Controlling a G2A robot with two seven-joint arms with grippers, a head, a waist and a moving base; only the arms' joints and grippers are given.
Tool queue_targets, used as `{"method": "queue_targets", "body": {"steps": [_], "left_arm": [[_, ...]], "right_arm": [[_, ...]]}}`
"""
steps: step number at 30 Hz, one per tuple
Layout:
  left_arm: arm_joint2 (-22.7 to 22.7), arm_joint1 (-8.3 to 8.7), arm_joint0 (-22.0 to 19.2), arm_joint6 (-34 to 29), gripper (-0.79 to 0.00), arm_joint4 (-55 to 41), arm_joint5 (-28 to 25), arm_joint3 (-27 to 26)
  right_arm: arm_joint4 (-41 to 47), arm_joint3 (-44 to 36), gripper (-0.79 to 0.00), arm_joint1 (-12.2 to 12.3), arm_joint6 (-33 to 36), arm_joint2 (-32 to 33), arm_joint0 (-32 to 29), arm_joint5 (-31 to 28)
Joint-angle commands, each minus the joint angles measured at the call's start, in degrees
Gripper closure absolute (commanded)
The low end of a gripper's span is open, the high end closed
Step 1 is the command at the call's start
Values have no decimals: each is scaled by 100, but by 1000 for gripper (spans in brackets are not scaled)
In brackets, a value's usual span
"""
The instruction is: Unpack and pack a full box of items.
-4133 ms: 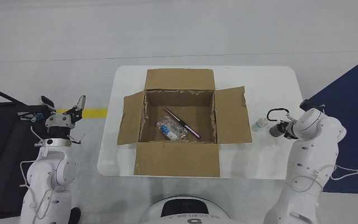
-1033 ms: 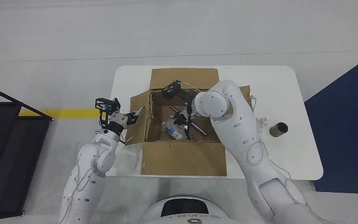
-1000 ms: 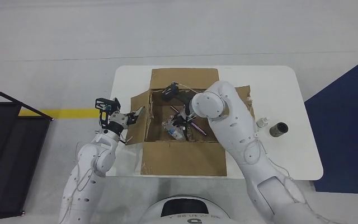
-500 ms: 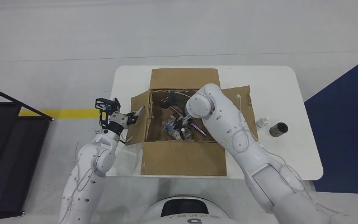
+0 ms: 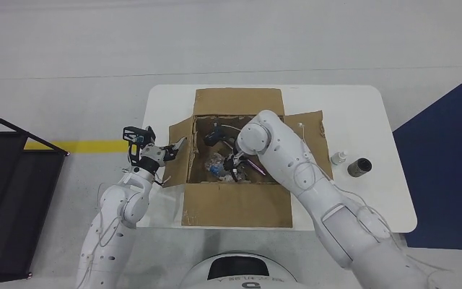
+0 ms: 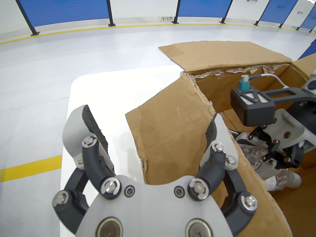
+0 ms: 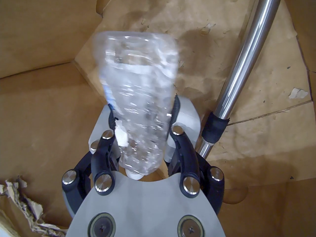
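Bottle (image 7: 138,80) between the right gripper's (image 7: 143,110) jaws, inside the box (image 7: 37,13)
The bottle reached out past the jaw tips; a rod (image 7: 246,57) lay on the box floor just beside one jaw. The side flap (image 6: 172,114) stood just ahead of the left gripper's (image 6: 150,122) jaws.

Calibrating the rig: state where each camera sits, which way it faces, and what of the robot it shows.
Top: above the arms, looking down at table and box; both arms show.
Left wrist: behind the open left gripper, looking across a box flap.
Right wrist: behind the right gripper, looking down into the box; it is closing on a bottle beside a rod.
Shared: top and left wrist both show the right gripper in the box.
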Motion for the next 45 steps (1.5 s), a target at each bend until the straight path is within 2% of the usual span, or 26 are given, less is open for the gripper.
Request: {"method": "queue_targets", "body": {"steps": [1, 2, 4, 5, 11, 16, 21, 27, 31, 35, 43, 45], "left_arm": [[0, 0, 0, 0, -785, 0, 0, 0], [0, 0, 0, 0, -785, 0, 0, 0], [0, 0, 0, 0, -785, 0, 0, 0], [0, 0, 0, 0, -785, 0, 0, 0], [0, 0, 0, 0, -785, 0, 0, 0], [0, 0, 0, 0, -785, 0, 0, 0], [0, 0, 0, 0, -785, 0, 0, 0], [0, 0, 0, 0, -785, 0, 0, 0], [0, 0, 0, 0, -785, 0, 0, 0], [0, 0, 0, 0, -785, 0, 0, 0], [0, 0, 0, 0, -785, 0, 0, 0], [0, 0, 0, 0, -785, 0, 0, 0]], "right_arm": [[34, 115, -283, -17, -48, -49, 58, -2], [76, 154, -256, -23, -73, -57, 89, -5], [159, 187, -46, -22, -101, -43, 144, -1], [184, 171, 0, -15, -117, -23, 167, 7], [265, -300, 0, 127, -17, 260, 115, 104], [186, -1318, 0, 353, 271, 724, -248, 327], [411, -3269, 0, 664, 367, 1758, -1106, 416], [540, -5813, 0, 924, -300, 3204, -2505, 749], [545, -6838, 0, 1025, -843, 4150, -3291, 952], [1143, -7441, 0, 1075, -1325, 5057, -3962, 1040], [1143, -7441, 0, 1075, -1325, 5057, -3962, 1040], [757, -7548, 0, 1092, -1411, 4921, -4000, 950]]}}
